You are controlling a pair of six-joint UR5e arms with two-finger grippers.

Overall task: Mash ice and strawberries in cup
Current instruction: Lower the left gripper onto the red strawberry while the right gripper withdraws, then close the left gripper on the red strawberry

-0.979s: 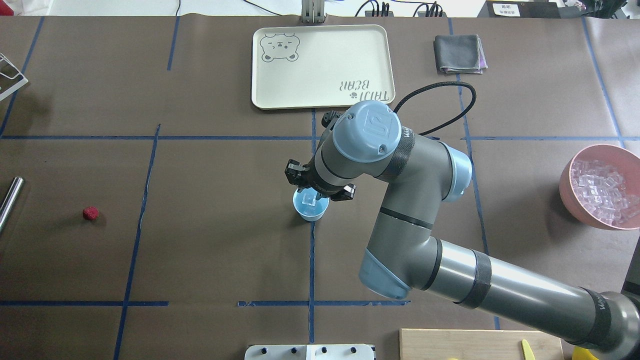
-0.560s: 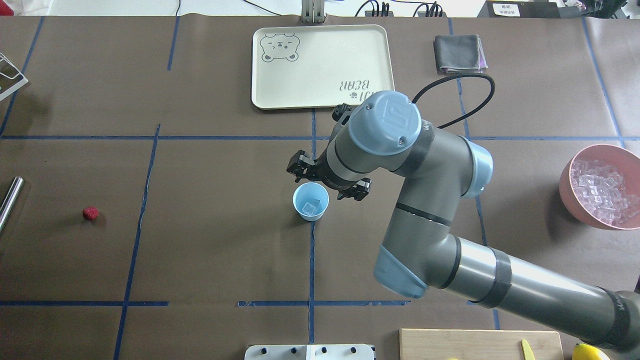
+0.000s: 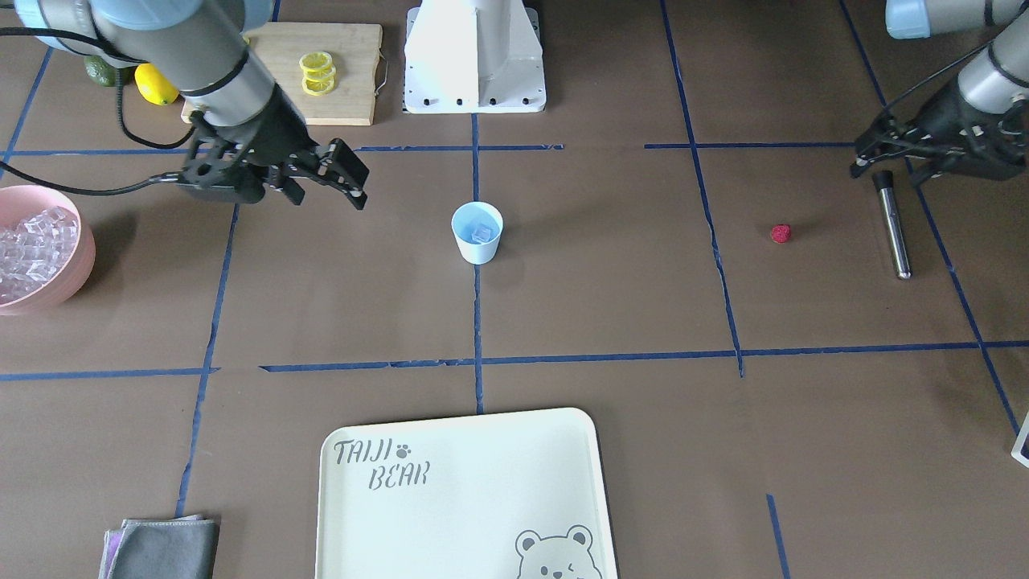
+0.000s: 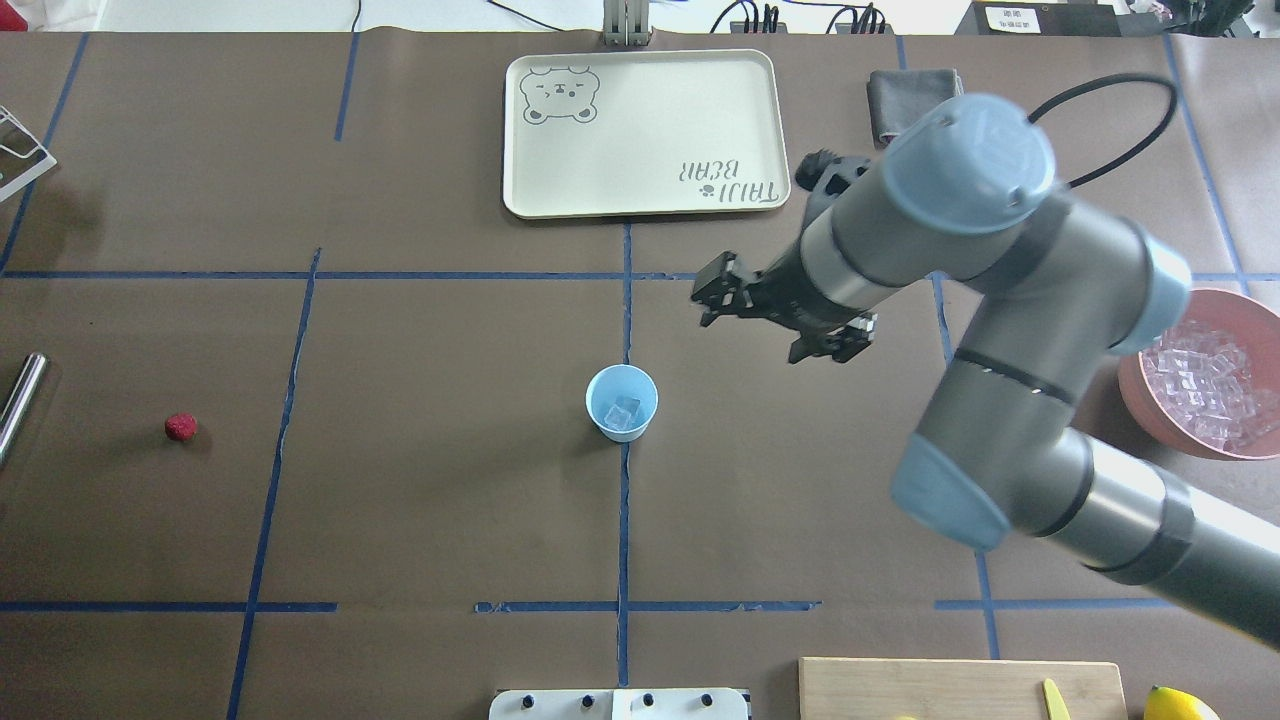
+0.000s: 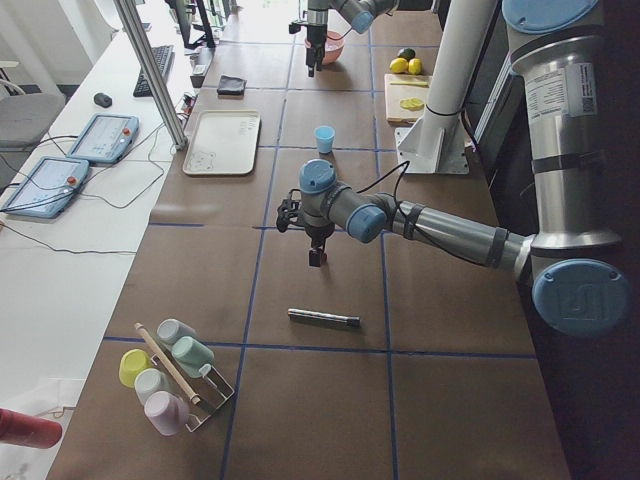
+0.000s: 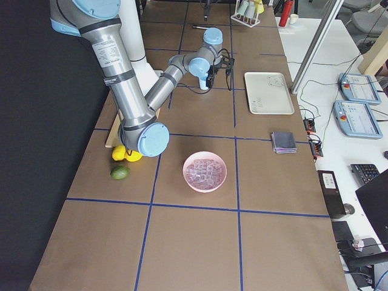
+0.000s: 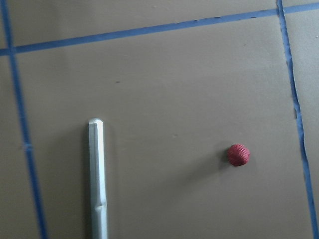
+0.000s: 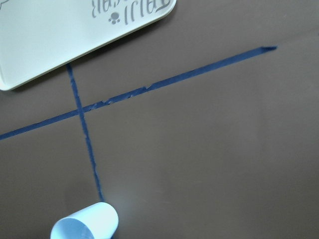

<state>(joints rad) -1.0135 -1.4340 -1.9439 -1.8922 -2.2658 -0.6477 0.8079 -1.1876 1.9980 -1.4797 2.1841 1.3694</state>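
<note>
From across the table, the cup (image 3: 477,233) stands upright on a blue tape line with one ice cube (image 3: 482,234) lying inside it. The right gripper (image 3: 354,178) hangs above the table well to the cup's left, its jaws spread wide with nothing between them. Further out on that side of the cup sits a pink bowl (image 3: 80,261) heaped with more ice. The strawberry (image 3: 780,233) lies well to the cup's right, with a metal rod (image 3: 892,225) a little beyond it. The left gripper (image 3: 876,153) hovers by the rod's end, and it is wide open. From overhead, the right gripper is up and to the right of the cup, clear of it, wide open and empty, and the strawberry lies far to the cup's left. From the table's left end, the left gripper points down between the rod and the cup. The left wrist camera shows the strawberry and the rod lying apart. The right wrist camera catches the cup at the bottom edge, with a corner of the tray (image 8: 60,40) beyond it.
</note>
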